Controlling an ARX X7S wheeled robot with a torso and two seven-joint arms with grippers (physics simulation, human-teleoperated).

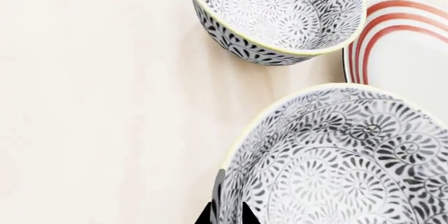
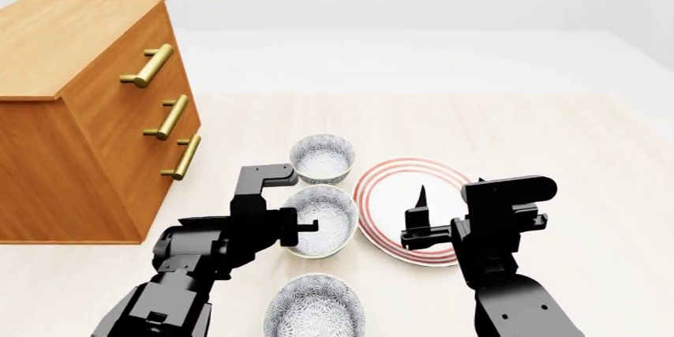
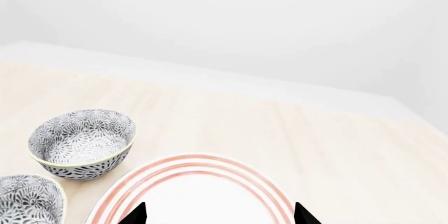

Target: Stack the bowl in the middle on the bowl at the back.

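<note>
Three grey-blue speckled bowls stand in a row on the table. The bowl in the middle (image 2: 321, 221) (image 1: 350, 156) has its left rim between the fingers of my left gripper (image 2: 299, 226) (image 1: 227, 216), which is shut on it. The bowl at the back (image 2: 322, 157) (image 1: 280, 9) (image 3: 83, 141) stands empty just beyond it. My right gripper (image 2: 422, 203) (image 3: 220, 214) hovers open over the red-ringed plate, holding nothing. In the right wrist view, part of the bowl in the middle (image 3: 28, 199) shows at the frame's edge.
A third speckled bowl (image 2: 312, 308) sits at the front, nearest me. The red-ringed white plate (image 2: 384, 187) (image 3: 203, 192) (image 1: 406, 51) lies right of the bowls, touching or nearly touching them. A wooden chest of drawers (image 2: 84, 116) with brass handles stands at the left.
</note>
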